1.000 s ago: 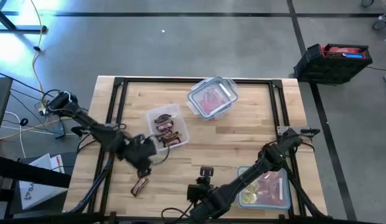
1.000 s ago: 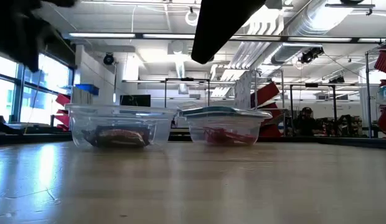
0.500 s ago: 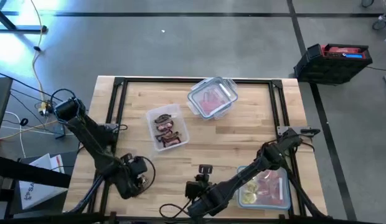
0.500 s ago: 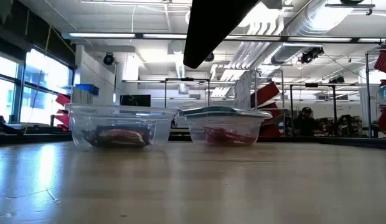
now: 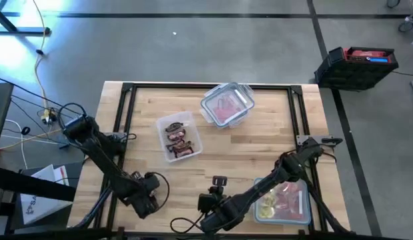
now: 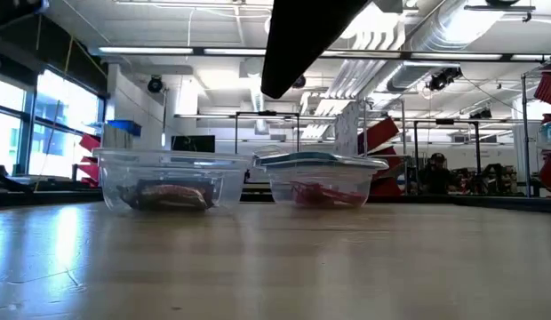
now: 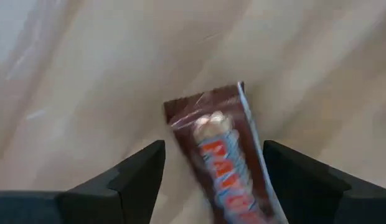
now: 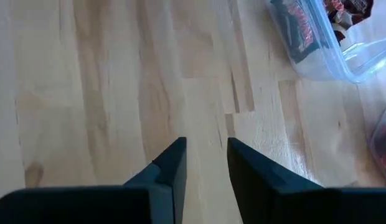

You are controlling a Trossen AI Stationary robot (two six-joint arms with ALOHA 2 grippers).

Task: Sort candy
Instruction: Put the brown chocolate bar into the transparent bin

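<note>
Left tool [image 7: 213, 163] gapes wide over a brown bar [image 7: 225, 158] on the bench [image 7: 87, 74]; right tool [image 8: 206, 163] waits, narrowly parted

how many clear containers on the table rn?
3: open container with brown bars, centre-left; lidded container with red candy, far centre; container with mixed candy, near right, partly under the right arm.

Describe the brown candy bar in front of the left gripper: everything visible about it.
The brown candy bar is a mini bar in a glossy dark brown wrapper with red and white lettering and a crimped end seal. It lies flat on the light wooden table, set at a slant in the left wrist view, between the open fingers of the left gripper, which do not yet touch it. In the high view the gripper itself hides it, near the table's front left corner.
</note>
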